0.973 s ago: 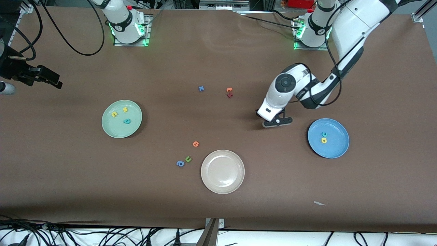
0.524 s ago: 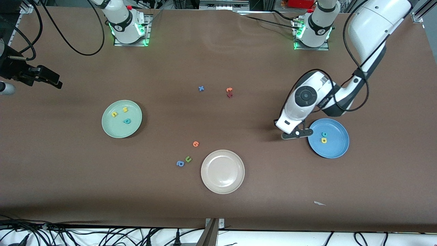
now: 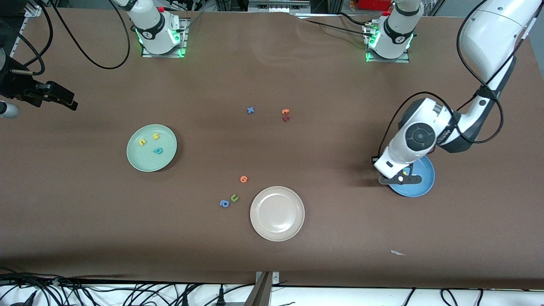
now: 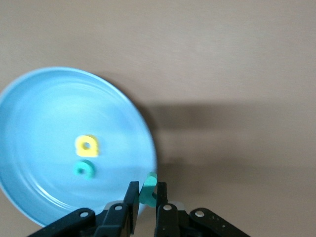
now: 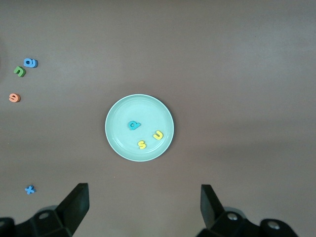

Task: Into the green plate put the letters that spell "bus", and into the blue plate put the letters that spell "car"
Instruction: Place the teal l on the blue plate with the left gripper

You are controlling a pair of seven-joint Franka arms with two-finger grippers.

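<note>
My left gripper [image 3: 399, 179] hangs over the rim of the blue plate [image 3: 420, 187] on the side toward the table's middle. It is shut on a thin teal r [image 4: 148, 189], pinched upright between its fingers. On the blue plate [image 4: 44, 108] lie a yellow a [image 4: 86, 146] and a teal c [image 4: 84, 170]. The green plate [image 3: 146, 163] holds a yellow u [image 3: 142, 142], a yellow s [image 3: 156, 136] and a teal b [image 3: 158, 150]. My right gripper [image 5: 143, 192] waits open, high over the right arm's end of the table, looking down on the green plate [image 5: 118, 136].
A beige plate [image 3: 277, 213] sits near the table's front middle. Loose letters lie about: a blue x [image 3: 250, 110], an orange letter [image 3: 285, 111], a dark red one [image 3: 286, 118], an orange one [image 3: 243, 179], a green u [image 3: 234, 197], a blue a [image 3: 224, 203].
My left arm has carried the teal r from the table's middle toward its own end, arriving over the blue plate's rim. The right arm has not moved.
</note>
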